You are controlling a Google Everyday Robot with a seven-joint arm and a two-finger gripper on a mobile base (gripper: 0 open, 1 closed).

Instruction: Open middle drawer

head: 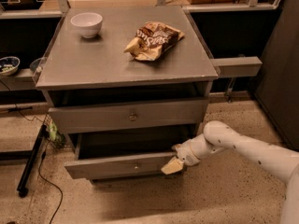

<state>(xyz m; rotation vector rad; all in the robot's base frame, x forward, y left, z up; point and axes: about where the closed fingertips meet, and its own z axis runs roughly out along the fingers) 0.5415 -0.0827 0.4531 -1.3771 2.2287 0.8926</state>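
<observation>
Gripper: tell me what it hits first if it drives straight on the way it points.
The gripper, low beside the cabinet, points left: first comes the right end of the pulled-out middle drawer, at its front, which it seems to touch; depth is unclear.

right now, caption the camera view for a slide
gripper at a front corner of the pulled-out grey flat-fronted wooden middle drawer
</observation>
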